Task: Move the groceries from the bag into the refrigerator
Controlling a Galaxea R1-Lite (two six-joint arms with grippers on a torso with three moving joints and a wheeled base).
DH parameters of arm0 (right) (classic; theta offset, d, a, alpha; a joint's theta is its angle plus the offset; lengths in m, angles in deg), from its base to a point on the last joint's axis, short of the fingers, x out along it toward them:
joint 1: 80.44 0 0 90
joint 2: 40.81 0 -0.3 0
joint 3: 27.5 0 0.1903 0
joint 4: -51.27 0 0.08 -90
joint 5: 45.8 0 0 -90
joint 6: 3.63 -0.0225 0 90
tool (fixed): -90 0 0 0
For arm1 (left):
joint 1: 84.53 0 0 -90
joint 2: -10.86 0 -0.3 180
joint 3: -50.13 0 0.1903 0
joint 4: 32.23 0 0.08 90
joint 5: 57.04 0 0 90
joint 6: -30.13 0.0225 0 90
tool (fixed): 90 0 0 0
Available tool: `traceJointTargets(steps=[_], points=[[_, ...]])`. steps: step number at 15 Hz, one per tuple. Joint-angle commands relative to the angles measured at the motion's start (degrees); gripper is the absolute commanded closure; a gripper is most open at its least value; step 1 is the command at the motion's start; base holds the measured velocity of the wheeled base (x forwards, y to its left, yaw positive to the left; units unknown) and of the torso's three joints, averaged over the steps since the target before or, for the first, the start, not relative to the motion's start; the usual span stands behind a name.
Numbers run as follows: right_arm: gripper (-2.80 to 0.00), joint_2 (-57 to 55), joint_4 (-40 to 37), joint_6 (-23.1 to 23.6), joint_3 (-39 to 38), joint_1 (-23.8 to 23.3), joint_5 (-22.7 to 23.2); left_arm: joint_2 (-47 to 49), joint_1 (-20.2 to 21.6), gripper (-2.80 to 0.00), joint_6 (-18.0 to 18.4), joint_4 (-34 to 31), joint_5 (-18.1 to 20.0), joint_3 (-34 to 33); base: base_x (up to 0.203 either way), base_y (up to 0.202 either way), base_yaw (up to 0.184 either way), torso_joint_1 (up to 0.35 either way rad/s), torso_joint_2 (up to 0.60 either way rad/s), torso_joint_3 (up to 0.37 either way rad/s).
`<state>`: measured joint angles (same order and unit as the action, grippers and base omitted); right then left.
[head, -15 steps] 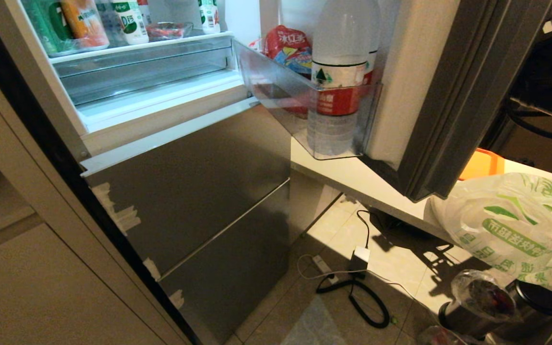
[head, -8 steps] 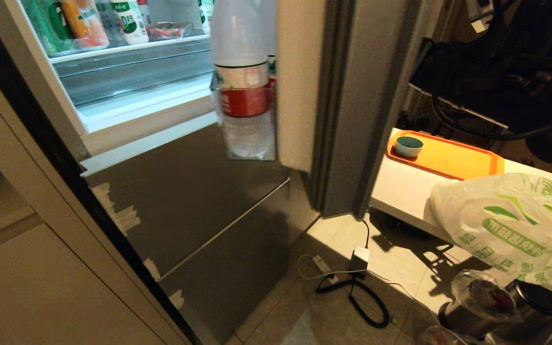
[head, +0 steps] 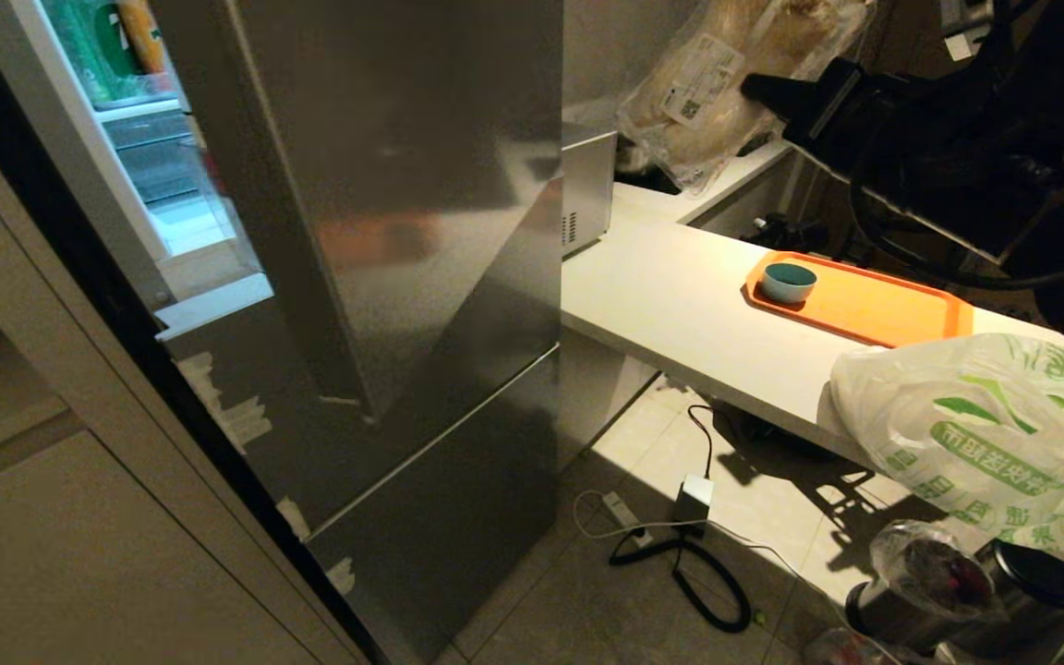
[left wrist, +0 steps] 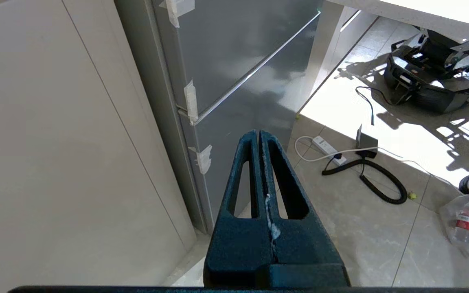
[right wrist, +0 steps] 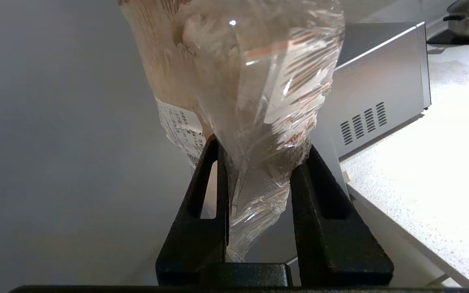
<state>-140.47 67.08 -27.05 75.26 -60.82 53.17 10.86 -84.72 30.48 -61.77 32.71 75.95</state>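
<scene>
Gripping a clear pack (right wrist: 242, 81) of beige lumps, the right gripper (right wrist: 259, 150) holds it lengthwise outward.

The refrigerator's upper door (head: 384, 203), wide open a second ago, now swings almost shut, hiding its water bottle and most of the lit shelves. With it out of the way, a clear pack of pale food (head: 735, 74) appears above the counter's (head: 671, 305) far end.
</scene>
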Motion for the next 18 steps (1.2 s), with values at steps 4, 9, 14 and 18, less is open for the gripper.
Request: traceJointTargets(steps=[4,9,14,18], points=[[0.00,6.87,0.28,0.23,-8.44,-0.61,-0.08,0.09,0.01,0.00,0.00,-0.01,-0.02,0.01,0.000,0.000,0.000,0.000,0.00,0.000],[0.00,15.48,0.28,0.89,-21.08,-1.42,-0.14,0.09,0.01,0.00,0.00,0.01,-0.02,0.01,0.000,0.000,0.000,0.000,0.00,0.000],[0.00,11.87,0.29,2.92,-19.58,-1.38,-1.15,1.41,0.01,0.00,4.26,7.15,7.01,5.13,0.000,0.000,0.000,0.000,0.00,0.000],[0.00,0.48,0.26,2.99,-7.13,-0.79,-2.59,15.24,-0.27,0.00,1.19,9.20,20.25,25.61,0.000,0.000,0.000,0.000,0.00,0.000]])
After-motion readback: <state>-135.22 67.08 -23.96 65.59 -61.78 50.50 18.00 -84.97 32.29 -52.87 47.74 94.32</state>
